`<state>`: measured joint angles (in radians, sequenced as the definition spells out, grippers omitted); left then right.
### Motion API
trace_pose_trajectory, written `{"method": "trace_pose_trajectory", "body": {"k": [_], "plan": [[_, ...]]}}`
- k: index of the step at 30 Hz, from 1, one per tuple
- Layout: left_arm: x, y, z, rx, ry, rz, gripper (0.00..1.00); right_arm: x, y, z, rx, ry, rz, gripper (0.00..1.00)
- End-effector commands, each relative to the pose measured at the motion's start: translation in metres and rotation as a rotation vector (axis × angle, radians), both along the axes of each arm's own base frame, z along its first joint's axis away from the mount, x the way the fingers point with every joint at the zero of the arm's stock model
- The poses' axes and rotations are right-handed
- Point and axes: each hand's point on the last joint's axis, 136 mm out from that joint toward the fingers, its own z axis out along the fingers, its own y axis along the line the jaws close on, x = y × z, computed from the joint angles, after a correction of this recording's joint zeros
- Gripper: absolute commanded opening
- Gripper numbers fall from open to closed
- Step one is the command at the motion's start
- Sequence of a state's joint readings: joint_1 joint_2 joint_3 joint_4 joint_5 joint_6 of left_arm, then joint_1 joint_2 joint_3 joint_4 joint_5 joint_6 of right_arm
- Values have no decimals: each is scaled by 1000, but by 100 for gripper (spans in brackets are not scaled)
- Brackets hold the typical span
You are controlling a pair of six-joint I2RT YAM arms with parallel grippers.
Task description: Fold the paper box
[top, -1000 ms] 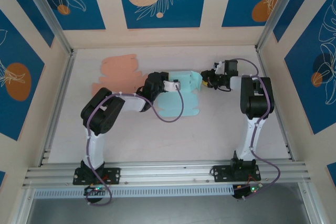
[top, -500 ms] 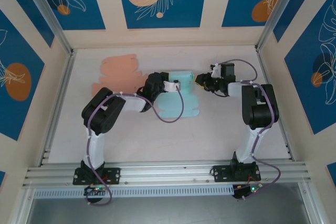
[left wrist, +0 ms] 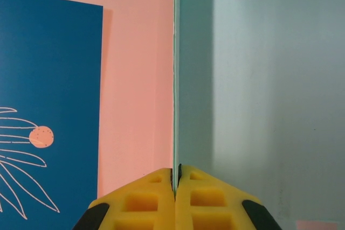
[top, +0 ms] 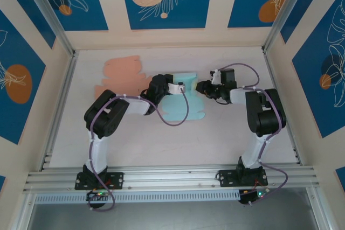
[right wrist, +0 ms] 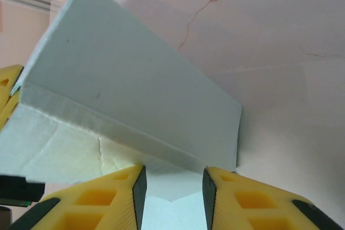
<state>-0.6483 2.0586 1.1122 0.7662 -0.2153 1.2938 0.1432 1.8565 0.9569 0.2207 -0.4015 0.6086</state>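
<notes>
**A:** What is the right tool (right wrist: 172, 180) doing?

**B:** It is holding its two yellow fingers (right wrist: 110, 195) apart at the bottom of the frame. A pale edge of the paper box (right wrist: 135, 90) is showing in the gap between them.

**A:** How is the box sitting?

**B:** One mint panel is rising tilted off the desk (right wrist: 285, 47), slanting from upper left down to the right. A creased flap is folding down under it toward the fingers.

**A:** Anything around it?

**B:** A thin crack (right wrist: 215, 1) is running across the desk. A yellow piece (right wrist: 7, 87) is touching the panel's left corner, and something black (right wrist: 19, 188) is sitting at lower left.
</notes>
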Motion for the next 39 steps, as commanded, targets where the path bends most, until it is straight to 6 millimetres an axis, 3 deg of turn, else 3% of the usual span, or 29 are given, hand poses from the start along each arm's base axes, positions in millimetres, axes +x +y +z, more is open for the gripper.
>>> {"method": "trace_pose_trajectory", "body": {"k": [1, 12, 29, 32, 36, 38, 39], "plan": [[-10, -6, -26, 58, 45, -44, 0, 7, 7, 9, -59, -56, 29, 39], [-16, -7, -35, 94, -19, -83, 0, 24, 3, 2, -266, -144, 24, 38], [-20, -11, -44, 111, 14, -112, 0, 49, 11, -1, -352, -176, 42, 36], [-19, -11, -38, 88, 7, -104, 0, 49, 11, -3, -382, -171, 28, 20], [-17, -11, -18, 11, 15, -72, 1, 45, 11, -1, -447, -202, 12, 18], [-16, -10, 0, -56, 37, -46, 8, 44, 10, 0, -503, -224, 1, 18], [-16, -10, 10, -102, 51, -31, 18, 42, 10, 1, -526, -231, -3, 17]]}}
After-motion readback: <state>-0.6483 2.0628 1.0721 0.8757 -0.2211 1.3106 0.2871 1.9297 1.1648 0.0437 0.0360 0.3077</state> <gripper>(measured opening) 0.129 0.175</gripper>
